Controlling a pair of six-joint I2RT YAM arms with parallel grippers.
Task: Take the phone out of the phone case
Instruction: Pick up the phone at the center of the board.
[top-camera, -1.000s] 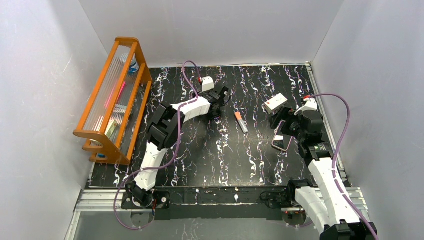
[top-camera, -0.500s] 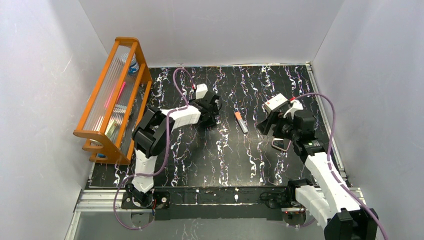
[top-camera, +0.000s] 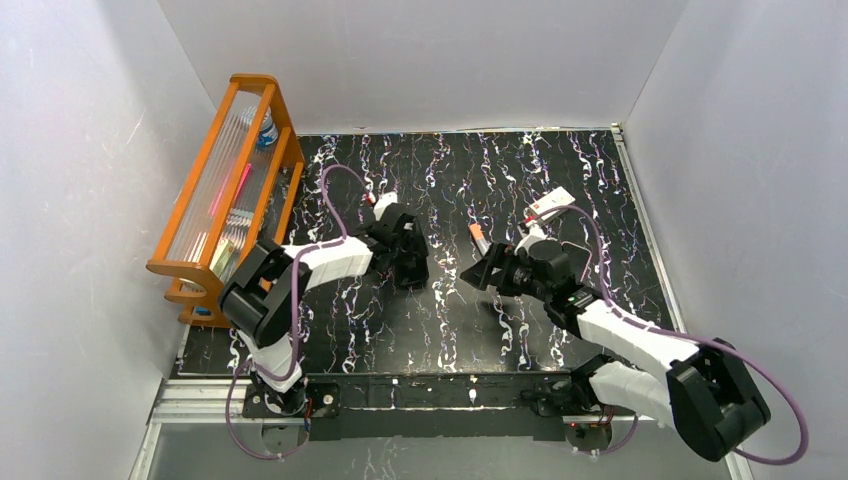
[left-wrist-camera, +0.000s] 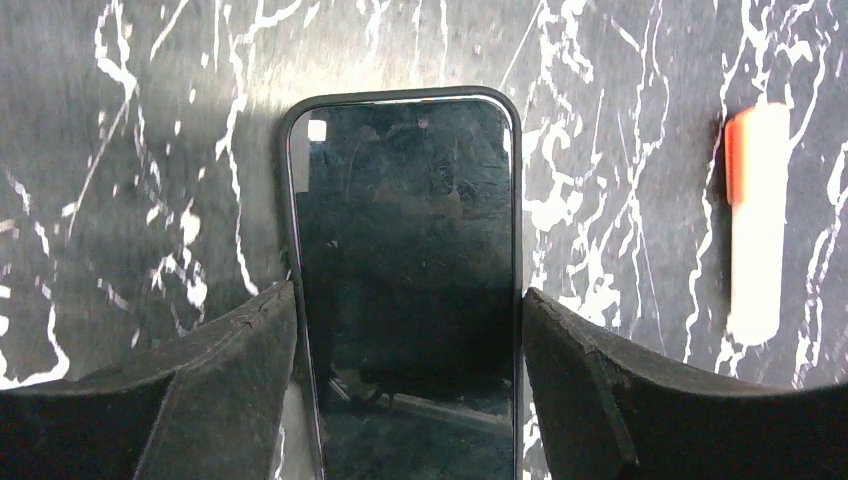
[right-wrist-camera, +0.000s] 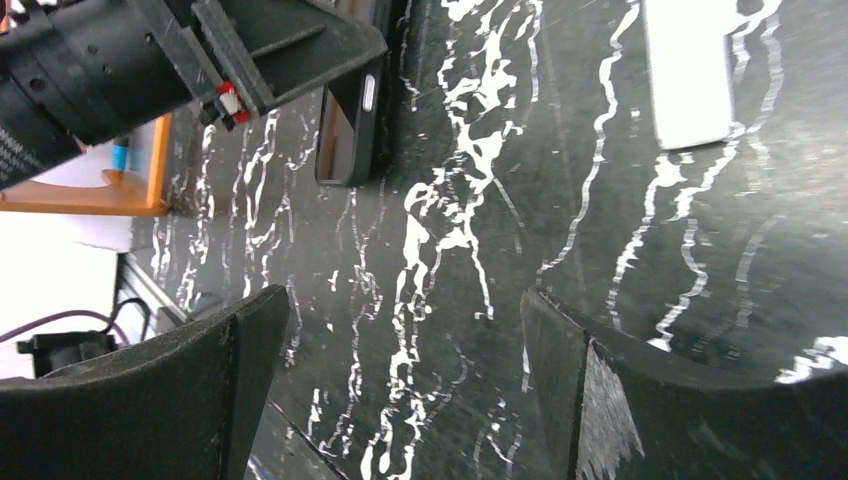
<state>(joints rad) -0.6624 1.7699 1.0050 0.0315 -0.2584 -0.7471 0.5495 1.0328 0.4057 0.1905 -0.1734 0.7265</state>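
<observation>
Phone (left-wrist-camera: 405, 200), in its case (left-wrist-camera: 290, 200), is held up off the table (left-wrist-camera: 130, 150), its sides clamped by the left gripper (left-wrist-camera: 407, 293); the right gripper (right-wrist-camera: 402, 295), jaws apart nearby, should next peel a case edge.

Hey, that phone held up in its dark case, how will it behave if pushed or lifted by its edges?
The phone looks like a rigid slab, so it should stay stiff, not sag. If laid flat on the glossy table, it would probably slide rather than tip or roll. The case rim looks matte, so the left fingers flanking it likely grip well.
</observation>
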